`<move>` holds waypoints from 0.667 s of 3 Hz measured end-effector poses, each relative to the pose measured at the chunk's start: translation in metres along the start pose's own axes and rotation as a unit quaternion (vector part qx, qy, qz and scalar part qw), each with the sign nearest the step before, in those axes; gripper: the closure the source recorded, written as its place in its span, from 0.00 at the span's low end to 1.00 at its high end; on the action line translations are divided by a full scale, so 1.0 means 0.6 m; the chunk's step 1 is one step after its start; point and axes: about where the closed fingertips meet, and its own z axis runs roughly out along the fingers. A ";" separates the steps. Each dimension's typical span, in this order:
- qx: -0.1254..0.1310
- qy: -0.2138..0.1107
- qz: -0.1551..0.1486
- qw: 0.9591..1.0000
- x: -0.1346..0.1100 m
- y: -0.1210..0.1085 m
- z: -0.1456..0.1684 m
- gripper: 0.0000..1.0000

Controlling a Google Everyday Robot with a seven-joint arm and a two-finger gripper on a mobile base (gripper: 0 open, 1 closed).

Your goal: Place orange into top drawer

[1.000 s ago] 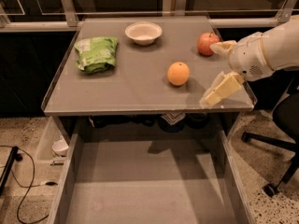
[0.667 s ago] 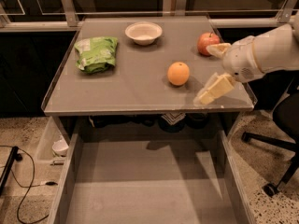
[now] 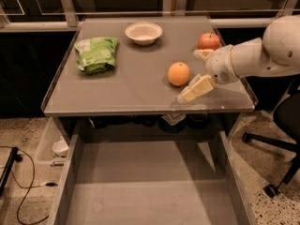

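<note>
The orange (image 3: 178,73) sits on the grey tabletop (image 3: 122,86), right of centre. My gripper (image 3: 191,75) comes in from the right and is open just right of the orange. One cream finger (image 3: 197,88) lies low by the orange's front right. The other finger (image 3: 203,54) is behind it, near the apple. The fingers do not touch the orange. The top drawer (image 3: 140,182) is pulled out below the table's front edge, and its grey bottom is bare.
A red apple (image 3: 208,41) stands at the back right, close behind the gripper. A white bowl (image 3: 143,33) is at the back centre and a green bag (image 3: 96,54) at the left. An office chair (image 3: 281,125) stands to the right of the table.
My gripper has moved left along the table toward the orange, still open. The orange and the other things have not moved.
</note>
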 end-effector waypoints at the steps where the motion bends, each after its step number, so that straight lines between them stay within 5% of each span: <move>1: -0.009 -0.016 0.018 1.000 -0.001 -0.014 0.040 0.00; 2: -0.020 -0.031 0.026 0.999 -0.009 -0.022 0.070 0.00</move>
